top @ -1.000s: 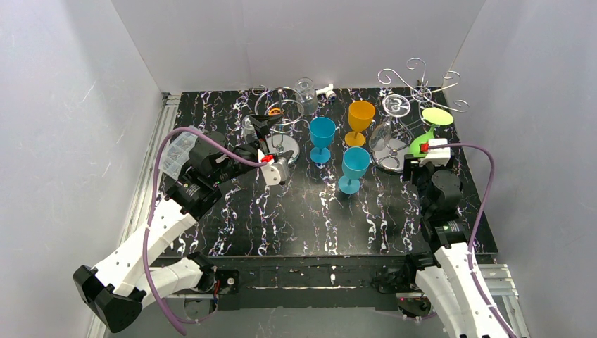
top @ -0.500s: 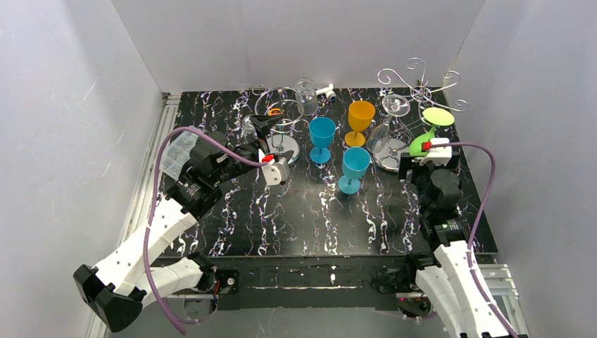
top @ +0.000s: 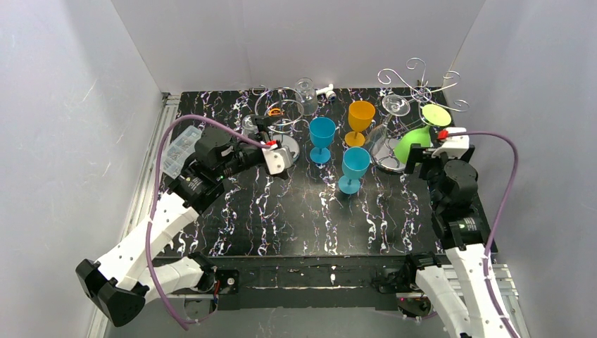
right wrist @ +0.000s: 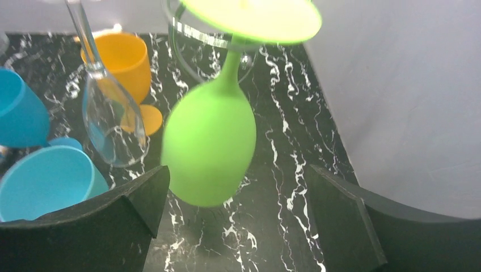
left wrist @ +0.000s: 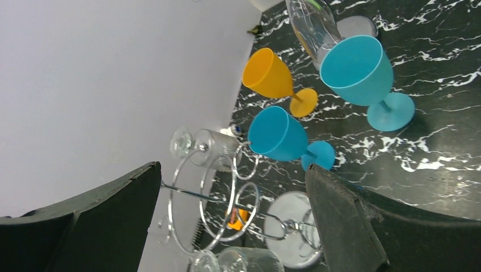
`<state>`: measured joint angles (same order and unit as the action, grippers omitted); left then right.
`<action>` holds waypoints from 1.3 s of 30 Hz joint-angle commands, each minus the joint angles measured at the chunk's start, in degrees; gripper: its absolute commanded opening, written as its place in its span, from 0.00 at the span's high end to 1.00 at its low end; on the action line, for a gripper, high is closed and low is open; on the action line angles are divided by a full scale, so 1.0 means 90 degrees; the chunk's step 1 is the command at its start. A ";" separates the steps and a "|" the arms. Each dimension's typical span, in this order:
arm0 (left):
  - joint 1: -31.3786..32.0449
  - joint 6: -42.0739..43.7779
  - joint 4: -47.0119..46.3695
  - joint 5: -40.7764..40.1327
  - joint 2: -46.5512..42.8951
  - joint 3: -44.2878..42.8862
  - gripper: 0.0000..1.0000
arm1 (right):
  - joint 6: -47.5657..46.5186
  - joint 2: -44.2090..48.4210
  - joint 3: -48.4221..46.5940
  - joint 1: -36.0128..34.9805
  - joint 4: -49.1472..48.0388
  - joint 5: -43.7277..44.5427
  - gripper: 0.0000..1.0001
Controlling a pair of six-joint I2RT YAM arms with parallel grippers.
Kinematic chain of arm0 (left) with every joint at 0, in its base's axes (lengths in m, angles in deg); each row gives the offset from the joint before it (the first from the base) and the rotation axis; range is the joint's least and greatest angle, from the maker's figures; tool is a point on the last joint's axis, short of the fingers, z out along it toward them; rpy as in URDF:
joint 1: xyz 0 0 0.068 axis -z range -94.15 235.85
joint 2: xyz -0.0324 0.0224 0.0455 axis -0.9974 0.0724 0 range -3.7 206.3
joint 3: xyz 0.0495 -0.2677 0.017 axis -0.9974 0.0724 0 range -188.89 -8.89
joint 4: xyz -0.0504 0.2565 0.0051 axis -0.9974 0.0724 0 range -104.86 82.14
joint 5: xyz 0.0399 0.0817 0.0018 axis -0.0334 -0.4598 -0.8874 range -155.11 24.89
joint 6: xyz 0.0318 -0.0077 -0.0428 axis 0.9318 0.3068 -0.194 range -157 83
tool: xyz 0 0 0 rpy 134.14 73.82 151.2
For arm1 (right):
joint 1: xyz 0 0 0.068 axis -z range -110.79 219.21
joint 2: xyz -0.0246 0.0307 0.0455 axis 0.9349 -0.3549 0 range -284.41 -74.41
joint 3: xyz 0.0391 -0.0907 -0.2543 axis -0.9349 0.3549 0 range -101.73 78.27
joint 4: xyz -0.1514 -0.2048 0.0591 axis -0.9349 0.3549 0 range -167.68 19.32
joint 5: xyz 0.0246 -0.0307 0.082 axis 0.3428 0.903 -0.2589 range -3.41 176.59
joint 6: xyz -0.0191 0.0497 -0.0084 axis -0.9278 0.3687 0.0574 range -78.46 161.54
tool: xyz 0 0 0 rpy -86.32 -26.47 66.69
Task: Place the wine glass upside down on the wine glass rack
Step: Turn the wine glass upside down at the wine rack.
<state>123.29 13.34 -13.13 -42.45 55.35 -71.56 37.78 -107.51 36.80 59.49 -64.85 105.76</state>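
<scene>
Partly cropped, the green wine glass point(right wrist: 210, 147) hangs inverted on the rack point(top: 421, 90) wire, both arms' jaws spread apart.

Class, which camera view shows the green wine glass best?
The right wrist view: the green wine glass fills the frame, foot up, bowl down. The top external view shows the glass only small; the left wrist view misses it.

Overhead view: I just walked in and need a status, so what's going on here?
The green wine glass hangs upside down from the tall wire rack, its foot on a wire arm. The right gripper is open, its fingers spread wide on either side of the bowl, not clamping it. The left gripper is open, holding nothing, near the shorter ring stand.
</scene>
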 commanded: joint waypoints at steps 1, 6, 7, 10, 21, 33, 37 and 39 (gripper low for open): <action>-0.0031 -0.0778 0.0541 -0.0173 0.0086 -0.0325 0.02 | 0.0365 0.0212 -0.0993 0.0015 0.0883 0.0133 0.02; -0.0030 -0.1108 0.0738 -0.0186 0.0204 -0.0508 0.02 | 0.0668 -0.0204 -0.1985 0.0015 0.1508 0.0257 0.02; -0.0029 -0.1166 0.0776 -0.0191 0.0236 -0.0562 0.02 | 0.0734 -0.0377 -0.2222 0.0015 0.1596 0.0337 0.02; -0.0032 -0.1329 0.0882 -0.0190 0.0319 -0.0653 0.02 | 0.1107 -0.1075 -0.3081 0.0015 0.1892 0.0707 0.02; -0.0029 -0.1424 0.0773 -0.0251 0.0288 -0.0472 0.02 | 0.2282 -0.3156 -0.5508 0.0017 0.2437 0.0943 0.07; -0.0030 -0.1302 0.0719 -0.0255 0.0248 -0.0404 0.02 | 0.2699 -0.3696 -0.5677 0.0200 0.2579 0.1390 0.09; -0.0029 -0.1306 0.0697 -0.0252 0.0237 -0.0387 0.02 | 0.2711 -0.3813 -0.5783 0.0501 0.2561 0.1309 0.13; -0.0031 -0.1337 0.0704 -0.0242 0.0259 -0.0378 0.02 | 0.2702 -0.3900 -0.5839 0.0551 0.2510 0.1369 0.17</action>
<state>123.30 1.56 -6.06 -44.77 58.71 -75.26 61.02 -141.74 -12.56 62.94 -40.22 116.65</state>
